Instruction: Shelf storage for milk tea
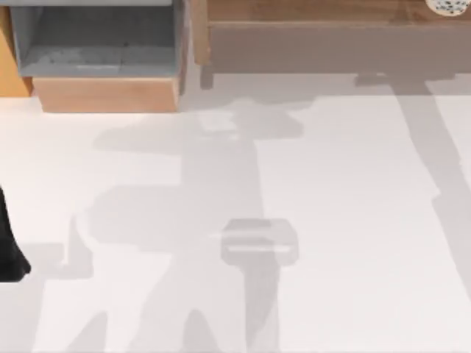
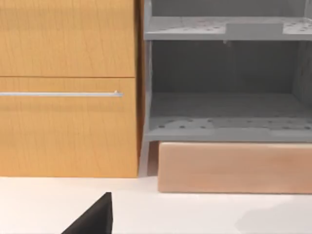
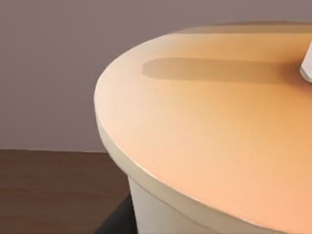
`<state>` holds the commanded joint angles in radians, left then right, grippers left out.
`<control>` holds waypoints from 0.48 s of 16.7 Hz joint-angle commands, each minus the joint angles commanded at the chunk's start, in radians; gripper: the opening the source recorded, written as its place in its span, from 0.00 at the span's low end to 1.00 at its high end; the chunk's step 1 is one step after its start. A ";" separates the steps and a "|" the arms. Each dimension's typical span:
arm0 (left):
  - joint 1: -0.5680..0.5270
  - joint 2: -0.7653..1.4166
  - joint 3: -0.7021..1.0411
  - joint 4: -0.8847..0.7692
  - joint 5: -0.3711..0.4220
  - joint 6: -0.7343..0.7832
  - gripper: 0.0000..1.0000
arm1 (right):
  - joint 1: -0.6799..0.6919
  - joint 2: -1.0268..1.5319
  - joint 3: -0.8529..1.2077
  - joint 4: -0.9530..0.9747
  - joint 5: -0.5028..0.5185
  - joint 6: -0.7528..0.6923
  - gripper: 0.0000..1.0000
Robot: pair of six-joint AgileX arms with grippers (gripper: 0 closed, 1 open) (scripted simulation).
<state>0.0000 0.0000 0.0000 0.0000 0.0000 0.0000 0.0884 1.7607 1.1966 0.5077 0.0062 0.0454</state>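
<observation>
One cup [image 3: 204,146], likely light and crushable, is sitting close beneath the right gripper; grip unclear; hold its wall, six o'clock.

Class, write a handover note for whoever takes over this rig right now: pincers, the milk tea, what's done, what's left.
Left pincer: parked low at the table's left, facing the grey shelf unit.
Right pincer: close against the milk tea cup.
Cup: standing on the brown wooden shelf, far right end.
Done: cup reached, not yet stored.
Left: probably secure the grip, lift the cup away and store it, then release.
</observation>
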 joint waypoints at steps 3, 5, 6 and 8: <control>0.000 0.000 0.000 0.000 0.000 0.000 1.00 | -0.049 0.100 0.126 -0.046 0.035 -0.017 0.00; 0.000 0.000 0.000 0.000 0.000 0.000 1.00 | -0.054 0.150 0.189 -0.074 0.048 -0.028 0.00; 0.000 0.000 0.000 0.000 0.000 0.000 1.00 | -0.055 0.164 0.207 -0.083 0.052 -0.031 0.00; 0.000 0.000 0.000 0.000 0.000 0.000 1.00 | -0.056 0.168 0.213 -0.086 0.054 -0.033 0.00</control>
<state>0.0000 0.0000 0.0000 0.0000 0.0000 0.0000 0.0328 1.9290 1.4095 0.4214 0.0598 0.0126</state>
